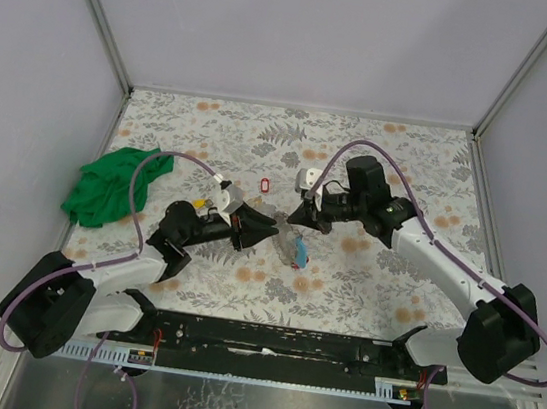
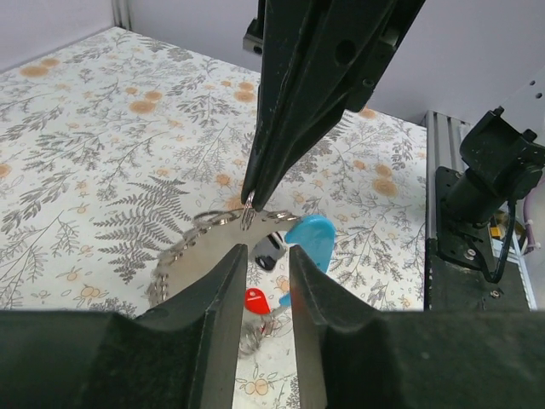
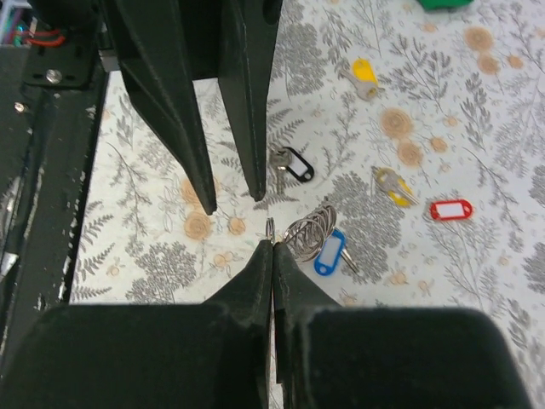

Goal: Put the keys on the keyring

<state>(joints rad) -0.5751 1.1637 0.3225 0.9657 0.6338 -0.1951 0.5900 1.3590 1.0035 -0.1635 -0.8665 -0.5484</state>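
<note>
Your right gripper (image 3: 271,244) clamps keyring (image 3: 308,228) rim; left gripper (image 2: 266,254) stands parted, holding nothing. Keys (image 3: 393,186) far-left lie loose: most threading apparently ahead of you.

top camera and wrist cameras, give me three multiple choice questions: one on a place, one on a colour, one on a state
1. Where on the table does the green cloth lie? A right edge B left edge C middle
2. What colour is the tag beside the key ring in the right wrist view? A blue B green C white
3. The right gripper is: A wide open B out of every view C shut on the key ring
Answers: B, the cloth sits by the left wall; A, a blue tag lies right by the ring; C, its fingertips pinch the ring's wire.
</note>
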